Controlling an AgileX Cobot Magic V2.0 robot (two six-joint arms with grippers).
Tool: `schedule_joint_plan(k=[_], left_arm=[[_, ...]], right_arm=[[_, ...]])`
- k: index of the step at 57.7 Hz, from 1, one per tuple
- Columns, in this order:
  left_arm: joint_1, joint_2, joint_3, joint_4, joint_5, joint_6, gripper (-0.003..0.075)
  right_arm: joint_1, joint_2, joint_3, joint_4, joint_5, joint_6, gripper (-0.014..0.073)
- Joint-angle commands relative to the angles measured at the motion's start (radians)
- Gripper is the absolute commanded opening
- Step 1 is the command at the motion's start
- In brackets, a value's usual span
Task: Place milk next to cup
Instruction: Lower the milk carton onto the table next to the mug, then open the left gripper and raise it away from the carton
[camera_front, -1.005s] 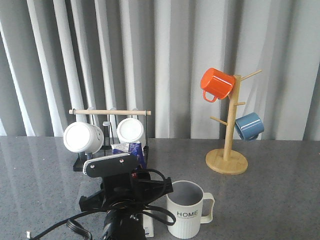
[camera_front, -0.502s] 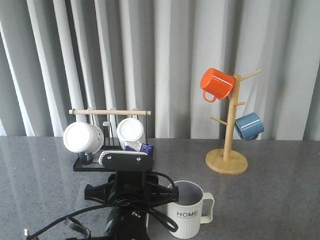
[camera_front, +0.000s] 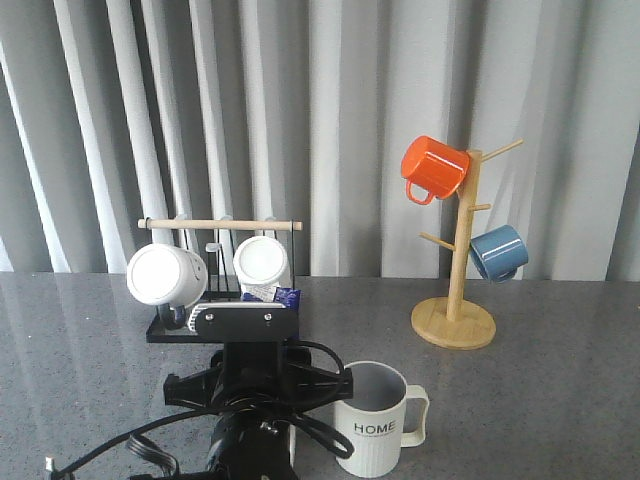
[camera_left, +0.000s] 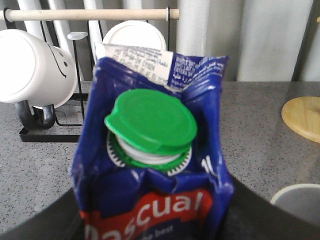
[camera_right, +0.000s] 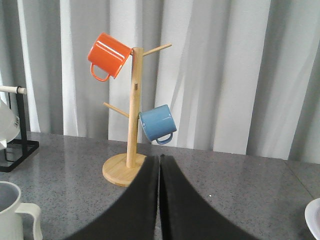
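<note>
now upright: milk (camera_left: 150, 165) stands straight in the left tool (camera_front: 250, 385), no longer tipped over to the left as a second ago, top edge peeking above the arm just in front of the black rack (camera_front: 170, 330). sits just left of the cup (camera_front: 372, 420), close beside it, arm body hiding the gap and the carton's base. cannot tell whether touching the worktop (camera_front: 540, 400) yet. tool clamped on the carton's sides, dark fingers flanking it in the left wrist view. looks like the last stretch: carton squared up, only set-down and release left, by this reading.

right tool (camera_right: 159, 200) pressed together, holding nothing, idle.

writing: red band on the carton reads "pascual" in white, a further small line under it cut off. fine white print on the top fold too small to read. "home" in black on the cup. green cap (camera_left: 151, 125) closed.
</note>
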Motion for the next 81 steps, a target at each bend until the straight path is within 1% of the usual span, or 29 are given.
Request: schedule_joint_plan(k=[1, 9, 15, 21, 25, 33, 39, 45, 49, 66, 75, 81], left_arm=[[-0.005, -0.04, -0.016, 0.0, 0.028, -0.037, 0.0167], [-0.003, -0.04, -0.016, 0.0, 0.028, -0.076, 0.0167], [-0.003, -0.04, -0.016, 0.0, 0.029, -0.077, 0.017], [-0.003, -0.04, -0.016, 0.0, 0.029, -0.071, 0.0204], [-0.003, -0.04, -0.016, 0.0, 0.029, -0.071, 0.0262], [-0.003, -0.04, -0.016, 0.0, 0.023, -0.071, 0.0431], [-0.003, -0.04, -0.016, -0.004, 0.007, -0.071, 0.0543], [-0.004, -0.042, -0.016, -0.004, -0.001, -0.069, 0.0624], [-0.004, -0.043, -0.016, -0.004, 0.0, -0.068, 0.0655], [-0.004, -0.085, -0.016, 0.051, -0.002, -0.066, 0.0659], [-0.004, -0.156, -0.016, 0.064, -0.005, -0.001, 0.0659], [-0.004, -0.202, -0.016, 0.1, 0.0, 0.011, 0.0656]], right_arm=[[-0.005, -0.002, -0.029, -0.003, -0.068, -0.007, -0.0006], [-0.005, -0.002, -0.029, -0.003, -0.068, -0.007, -0.0006], [-0.005, -0.002, -0.029, -0.003, -0.068, -0.007, -0.0006], [-0.005, -0.002, -0.029, -0.003, -0.068, -0.007, -0.0006], [-0.005, -0.002, -0.029, -0.003, -0.068, -0.007, -0.0006], [-0.005, -0.002, -0.029, -0.003, -0.068, -0.007, -0.0006], [-0.005, -0.002, -0.029, -0.003, -0.068, -0.007, -0.0006], [-0.005, -0.002, -0.029, -0.003, -0.068, -0.007, -0.0006], [-0.005, -0.002, -0.029, -0.003, -0.068, -0.007, -0.0006], [-0.005, -0.002, -0.029, -0.003, -0.068, -0.007, -0.0006], [-0.005, -0.002, -0.029, -0.003, -0.068, -0.007, -0.0006], [-0.005, -0.002, -0.029, -0.003, -0.068, -0.007, -0.0006]])
